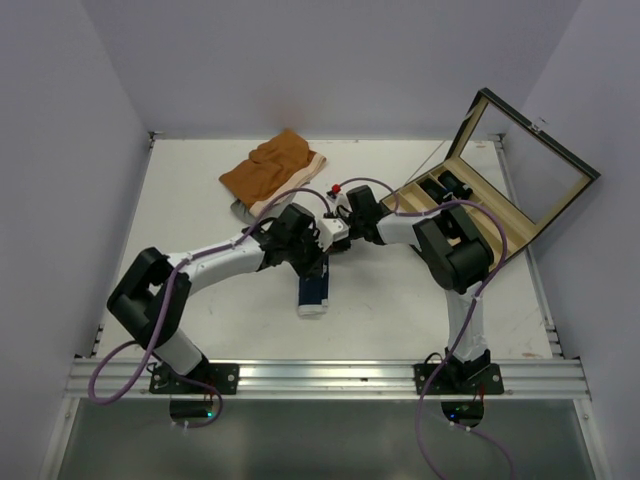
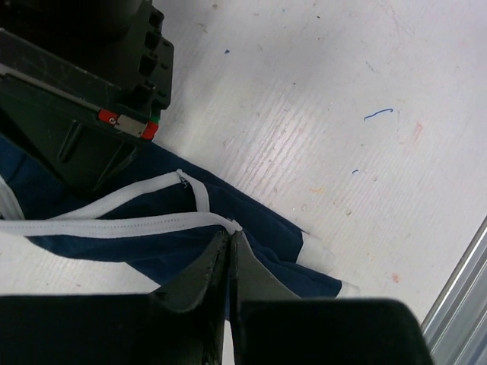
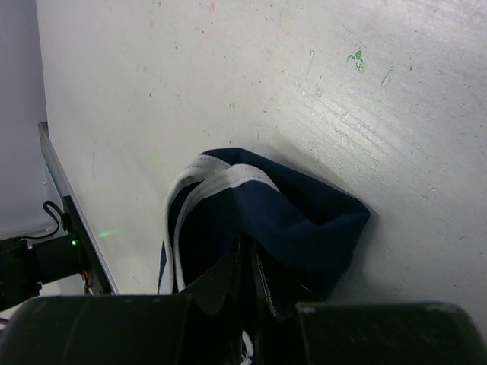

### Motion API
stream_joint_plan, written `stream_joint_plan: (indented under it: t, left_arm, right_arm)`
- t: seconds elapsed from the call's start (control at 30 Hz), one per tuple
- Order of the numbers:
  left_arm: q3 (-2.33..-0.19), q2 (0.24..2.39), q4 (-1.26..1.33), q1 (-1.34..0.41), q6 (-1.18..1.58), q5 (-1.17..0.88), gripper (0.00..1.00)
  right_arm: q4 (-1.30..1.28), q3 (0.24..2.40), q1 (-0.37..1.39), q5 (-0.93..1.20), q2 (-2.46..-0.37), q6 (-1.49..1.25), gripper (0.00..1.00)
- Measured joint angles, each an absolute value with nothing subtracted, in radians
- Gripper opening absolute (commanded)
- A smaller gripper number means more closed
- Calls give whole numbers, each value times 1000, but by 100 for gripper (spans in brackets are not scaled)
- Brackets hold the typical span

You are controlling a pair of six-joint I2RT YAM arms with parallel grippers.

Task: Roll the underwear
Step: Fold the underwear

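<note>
The navy-blue underwear [image 1: 313, 293] with white trim lies bunched at the table's middle, partly under both wrists. My left gripper [image 2: 229, 242] is shut, pinching the white trim of the underwear [image 2: 251, 228] at its edge. My right gripper [image 3: 249, 255] is shut on a raised fold of the underwear [image 3: 304, 209], which bulges up around the fingers. In the top view the left gripper [image 1: 312, 262] and the right gripper [image 1: 336, 238] sit close together above the fabric.
The orange-brown shorts [image 1: 272, 170] lie on a grey garment [image 1: 241, 210] at the back. An open wooden box [image 1: 480, 205] with a raised lid stands at the right. A metal rail [image 1: 330, 378] runs along the near edge.
</note>
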State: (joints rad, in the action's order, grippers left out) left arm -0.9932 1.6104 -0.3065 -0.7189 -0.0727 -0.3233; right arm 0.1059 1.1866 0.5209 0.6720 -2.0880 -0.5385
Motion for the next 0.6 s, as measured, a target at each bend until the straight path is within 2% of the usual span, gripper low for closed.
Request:
stream_joint_plan:
  t: [0.13,0.23,0.27,0.33,0.43,0.6]
  left_arm:
    - [-993,1649,-274,-727,-71,-341,9]
    - [-993,1704,-252,-731,-71,-349,15]
    - [-993,1722,-245,-732,-70,-349,22]
    - [-993,1752,-238,-733,-68,-350,29]
    - [-994,1771,-213,-735,-62,-363,45]
    - [-993,1771,-195,-737,-64,-373,53]
  right_arm:
    - [106,1187,524,672,-2088,-538,11]
    - [106,1187,524,672,-2088,-538,11]
    - [106,1187,524,672,-2088,-538,11]
    - [106,1187,524,672,-2088,-538,11]
    - [106,1187,524,673,-2088,-538,11]
    - [89,1194,524,682,-2088,-530,13]
